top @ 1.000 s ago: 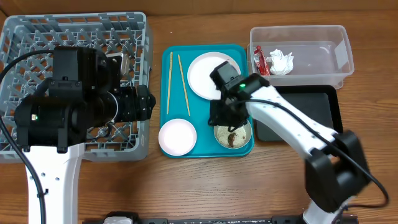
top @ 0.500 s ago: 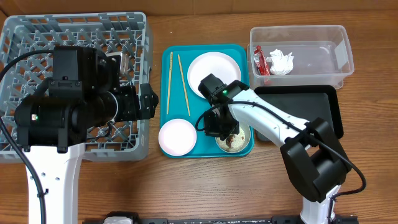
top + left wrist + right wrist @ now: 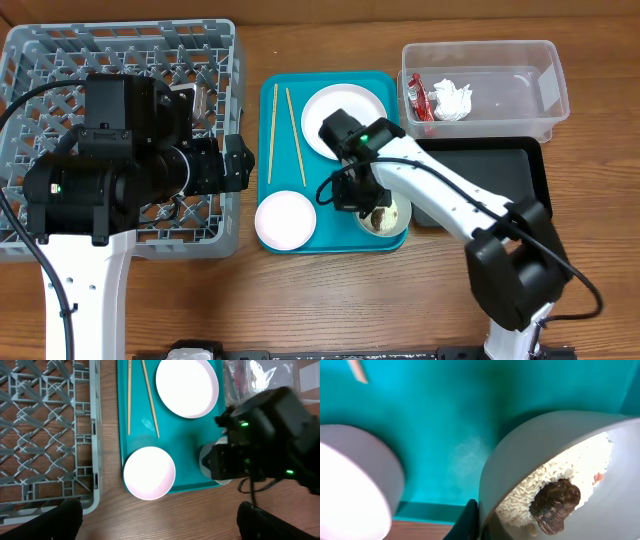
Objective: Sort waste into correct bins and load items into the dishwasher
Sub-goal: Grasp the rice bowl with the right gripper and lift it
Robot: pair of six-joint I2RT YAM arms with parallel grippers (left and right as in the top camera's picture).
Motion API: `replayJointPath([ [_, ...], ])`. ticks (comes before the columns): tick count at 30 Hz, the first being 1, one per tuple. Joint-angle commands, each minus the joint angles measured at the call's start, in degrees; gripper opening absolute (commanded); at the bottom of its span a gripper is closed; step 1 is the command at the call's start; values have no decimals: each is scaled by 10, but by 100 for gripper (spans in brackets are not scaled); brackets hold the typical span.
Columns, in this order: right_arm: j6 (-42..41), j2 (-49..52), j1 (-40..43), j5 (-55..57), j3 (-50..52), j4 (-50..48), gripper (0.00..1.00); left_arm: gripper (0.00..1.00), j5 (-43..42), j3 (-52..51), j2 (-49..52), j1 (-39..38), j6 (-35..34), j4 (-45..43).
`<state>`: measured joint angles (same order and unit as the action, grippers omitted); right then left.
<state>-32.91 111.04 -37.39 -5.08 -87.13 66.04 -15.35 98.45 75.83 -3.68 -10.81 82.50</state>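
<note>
My right gripper (image 3: 352,195) is shut on the left rim of the pale bowl (image 3: 387,215), which holds white rice grains (image 3: 535,492) and a brown food lump (image 3: 555,505). One dark finger (image 3: 470,521) presses the outside of the bowl's (image 3: 540,445) wall. The bowl sits at the teal tray's (image 3: 335,165) front right corner. On the tray too are the round plate (image 3: 343,120), the pinkish dish (image 3: 285,220) and two chopsticks (image 3: 272,130). My left gripper (image 3: 160,527) hangs open between the dishwasher rack (image 3: 60,60) and the tray, holding nothing.
The clear tub (image 3: 520,90) at back right holds a red wrapper (image 3: 418,98) and a crumpled tissue (image 3: 453,100). The black tray (image 3: 500,180) lies in front of it, partly under my right arm. My left arm covers much of the rack.
The right gripper has moved to the bowl's left rim and shut on it, and the bowl has shifted slightly back and right. The left jaws have spread a little wider.
</note>
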Motion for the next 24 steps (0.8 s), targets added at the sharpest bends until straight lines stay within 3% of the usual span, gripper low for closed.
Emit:
replayJointPath([
  [1, 14, -69, 15, 11, -26, -1, 4, 100, 6, 3, -1, -2, -8, -2],
  [6, 51, -96, 70, -52, -26, 3, 4, 100, 6, 3, -1, -2, -8, -2],
  [16, 236, -97, 241, -326, -15, 21, 4, 100, 6, 3, -1, -2, -8, -2],
  [24, 322, -96, 371, -507, 65, 1, 4, 100, 6, 3, -1, -2, -8, -2],
])
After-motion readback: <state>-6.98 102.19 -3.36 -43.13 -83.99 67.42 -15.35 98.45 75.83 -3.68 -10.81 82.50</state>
